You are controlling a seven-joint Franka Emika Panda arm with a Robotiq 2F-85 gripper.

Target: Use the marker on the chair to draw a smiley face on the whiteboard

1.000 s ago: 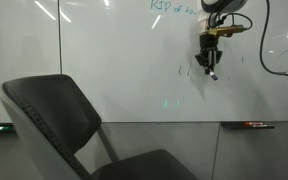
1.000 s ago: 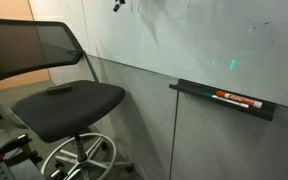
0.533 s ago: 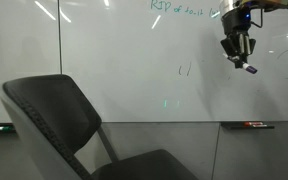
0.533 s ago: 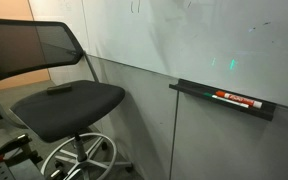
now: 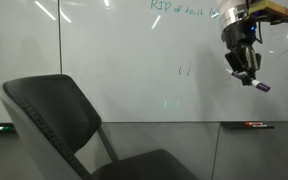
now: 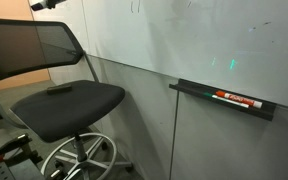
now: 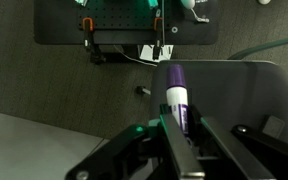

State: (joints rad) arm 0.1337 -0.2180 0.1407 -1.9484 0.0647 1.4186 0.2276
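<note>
The tool (image 5: 247, 73) is clamped on the marker (image 5: 259, 85), which juts out below it at a tilt, purple end lowest, in front of the whiteboard (image 5: 124, 60). The arm comes in from the top edge with the tool pointing down. The smiley face (image 5: 184, 70) shows as two short strokes. One chair (image 5: 54, 120) stands nearby. One red-and-white marker (image 6: 236, 99) lies on the ledge (image 6: 189, 88).

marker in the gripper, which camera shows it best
The wrist view: the marker fills mid-frame, purple and white, clamped in the gripper. In an exterior view the marker is only a small purple stub under the gripper. The other exterior view shows it at the top left edge.
</note>
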